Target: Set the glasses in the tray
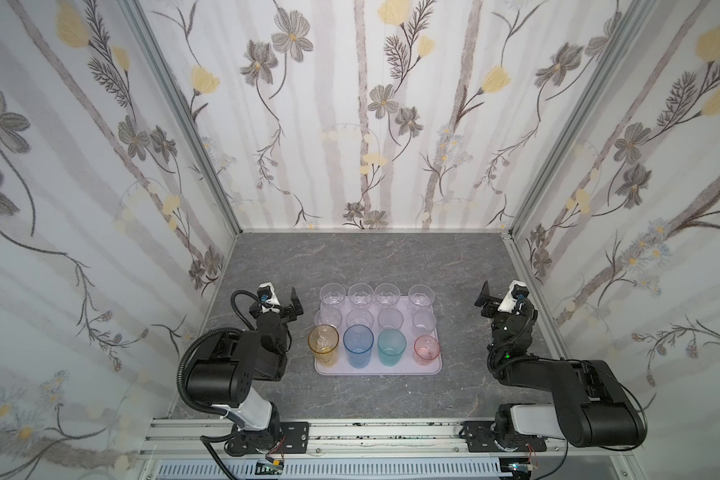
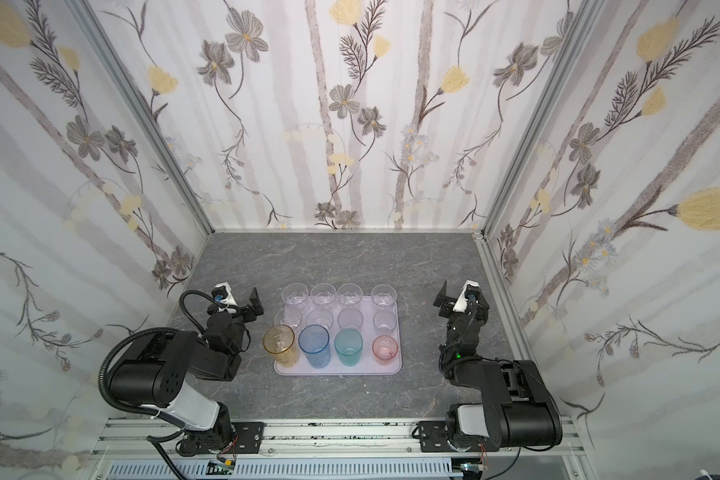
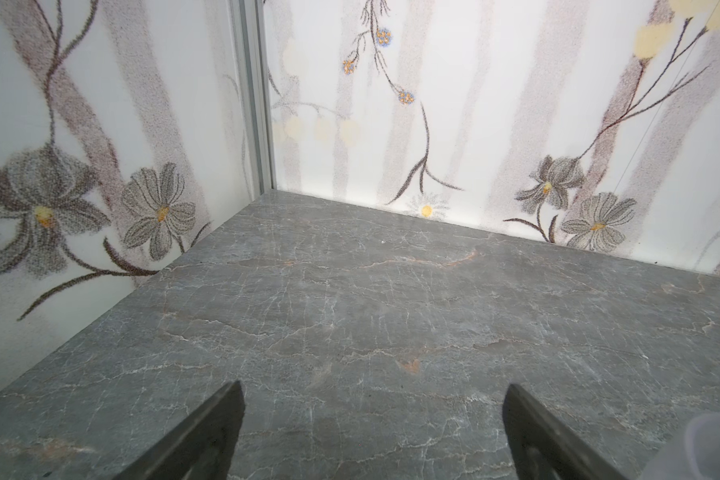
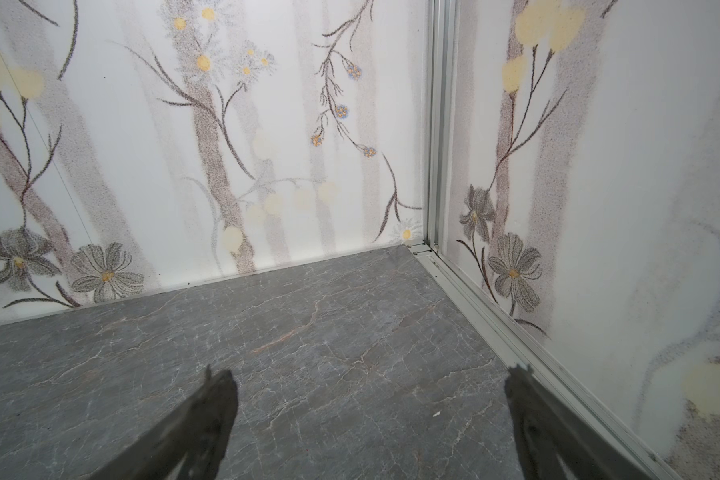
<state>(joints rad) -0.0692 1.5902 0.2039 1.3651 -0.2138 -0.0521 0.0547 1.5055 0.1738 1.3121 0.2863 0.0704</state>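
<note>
All twelve glasses [image 1: 358, 345] stand upright in the lilac tray [image 1: 391, 370], which lies mid-table [image 1: 350, 257] between the two arms. They make three tight rows of four, probably the only way so many fit inside the low rim. The tall amber glass [image 1: 323, 340], teal glass [image 1: 391, 347] and short pink glass [image 1: 427, 348] share the near row with the blue one, and the short clear ones fill the two rows behind. The left pincer [image 1: 294, 308] sits just left of the tray and the right pincer [image 1: 485, 301] well to its right. Both are spread apart and empty, each wrist view showing only bare table between the tips. I judge the job finished, with the arms kept off the glasses so nothing gets knocked
</note>
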